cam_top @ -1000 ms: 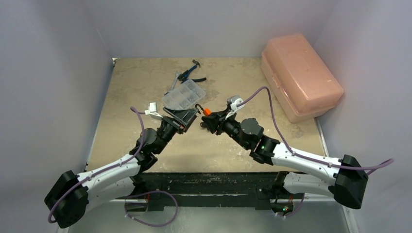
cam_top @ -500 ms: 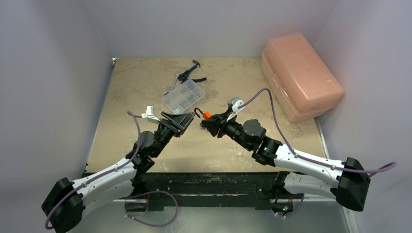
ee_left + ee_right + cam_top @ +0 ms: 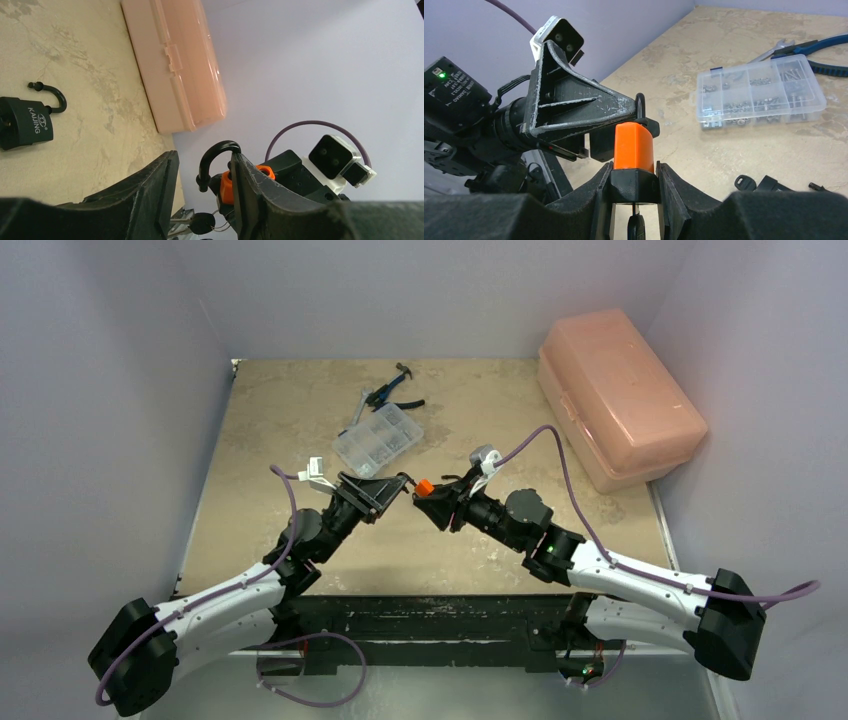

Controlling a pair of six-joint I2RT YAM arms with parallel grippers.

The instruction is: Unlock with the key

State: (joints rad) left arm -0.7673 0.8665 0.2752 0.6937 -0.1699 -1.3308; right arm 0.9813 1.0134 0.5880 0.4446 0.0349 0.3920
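An orange-and-black padlock [image 3: 634, 145] is held up off the table, with my right gripper [image 3: 634, 172] shut on its black lower body. A black-headed key [image 3: 636, 227] sticks in its underside, and more keys [image 3: 202, 222] hang there on a ring. The padlock's black shackle [image 3: 215, 150] stands raised with one end free. My left gripper [image 3: 202, 157] has a jaw on each side of that shackle. One finger [image 3: 245, 185] rests against it, while the other stands clear with a gap. From above, the two grippers meet at the padlock [image 3: 425, 486] mid-table.
A second, black padlock [image 3: 22, 122] lies on the tabletop with its shackle open. A clear parts box [image 3: 378, 438] and blue-handled pliers [image 3: 395, 392] sit behind the grippers. A large pink lidded box [image 3: 620, 395] fills the back right corner.
My left gripper has narrowed its jaws and drawn in to straddle the padlock's shackle. The right gripper, still holding the padlock, has shifted slightly nearer.
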